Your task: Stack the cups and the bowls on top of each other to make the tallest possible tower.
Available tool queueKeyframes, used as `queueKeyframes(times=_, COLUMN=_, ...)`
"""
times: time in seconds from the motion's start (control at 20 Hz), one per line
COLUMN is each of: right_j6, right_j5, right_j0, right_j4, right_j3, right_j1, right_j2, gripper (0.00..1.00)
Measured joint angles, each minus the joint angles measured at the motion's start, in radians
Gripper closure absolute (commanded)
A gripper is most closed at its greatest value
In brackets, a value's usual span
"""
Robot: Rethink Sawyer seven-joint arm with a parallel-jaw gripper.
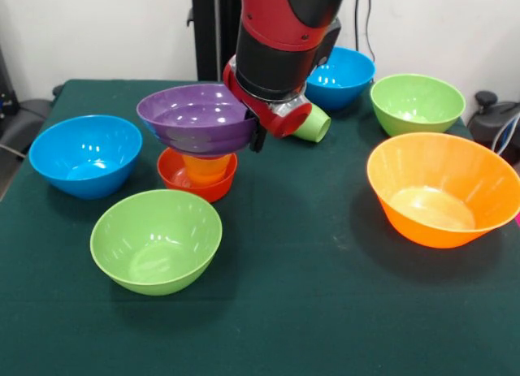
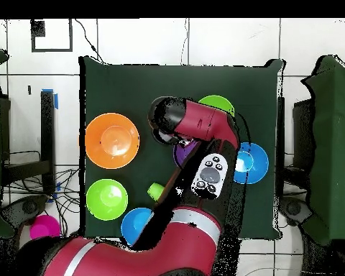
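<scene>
The tower stands left of centre: a small red-orange bowl (image 1: 197, 179) with the orange cup (image 1: 204, 166) in it. The shallow purple bowl (image 1: 195, 116) sits level on top of the cup; in the overhead view only a bit of the purple bowl (image 2: 185, 153) shows under the arm. My gripper (image 1: 255, 134) is at the purple bowl's right rim and appears shut on it. The light green cup (image 1: 312, 126) lies on its side behind the arm and also shows in the overhead view (image 2: 155, 190). A magenta bowl (image 2: 42, 226) lies off the table.
Around the tower are a blue bowl (image 1: 85, 155) at the left, a green bowl (image 1: 156, 240) in front, the large orange bowl (image 1: 443, 188) at the right, a green bowl (image 1: 417, 102) and a blue bowl (image 1: 341, 75) at the back.
</scene>
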Motion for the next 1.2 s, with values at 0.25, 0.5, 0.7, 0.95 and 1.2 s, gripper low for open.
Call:
queueKeyframes(times=0.25, right_j6=0.0, right_j5=0.001, right_j0=0.008, right_j4=0.0, right_j3=0.0, right_j1=0.0, right_j2=-0.008, gripper=1.0)
queueKeyframes(times=0.5, right_j6=0.0, right_j5=0.011, right_j0=0.022, right_j4=0.0, right_j3=0.0, right_j1=0.005, right_j2=-0.021, gripper=1.0)
queueKeyframes(times=0.7, right_j6=0.0, right_j5=0.018, right_j0=0.028, right_j4=0.001, right_j3=0.0, right_j1=0.012, right_j2=-0.033, gripper=1.0)
queueKeyframes(times=0.95, right_j6=0.0, right_j5=0.028, right_j0=0.033, right_j4=0.001, right_j3=0.0, right_j1=0.023, right_j2=-0.053, gripper=1.0)
queueKeyframes(times=1.2, right_j6=0.0, right_j5=0.029, right_j0=0.039, right_j4=0.003, right_j3=0.0, right_j1=0.031, right_j2=-0.065, gripper=1.0)
